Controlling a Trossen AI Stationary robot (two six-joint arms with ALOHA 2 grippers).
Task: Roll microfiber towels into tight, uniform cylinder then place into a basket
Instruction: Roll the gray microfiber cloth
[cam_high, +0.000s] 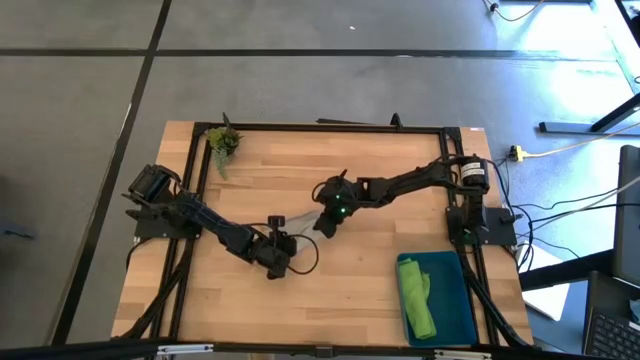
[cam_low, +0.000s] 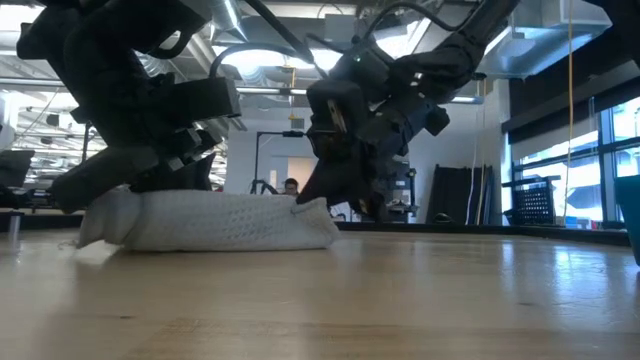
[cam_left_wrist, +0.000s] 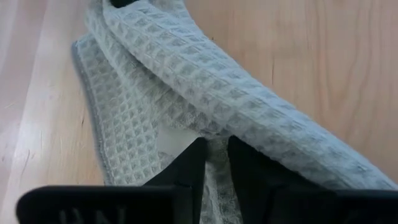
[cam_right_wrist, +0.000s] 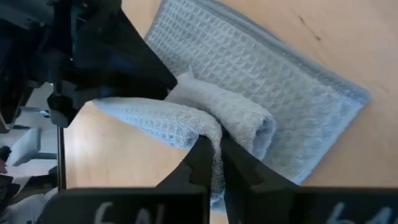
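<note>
While both arms meet near the middle of the wooden table (cam_high: 340, 280), the grey-beige towel (cam_low: 215, 222) lies between them as a partly rolled bundle, with a flat, unrolled flap spread on the wood beside the roll.

Left gripper (cam_left_wrist: 214, 163): positioned at the left end of the bundle, low over the table. Its two dark fingers (cam_left_wrist: 186, 168) stand close together with only a narrow gap, and towel fabric lies in and around that gap. Whether the fabric is actually clamped cannot be told.

Right gripper (cam_right_wrist: 216, 163): positioned at the right end of the bundle, tilted downward. Its fingers are closed tight on a fold of the grey-beige towel, pinching the cloth at the edge of the roll.

Lime green towel (cam_high: 418, 297): lies inside the basket (cam_high: 455, 300), loosely rolled and lengthwise along its left side. The basket stands at the near right corner of the table, well apart from both grippers.

Plant sprig (cam_high: 223, 143): rests at the far left corner of the table.

Room beyond the table: a person (cam_low: 290, 186) shows in the low view, far behind the bundle.
</note>
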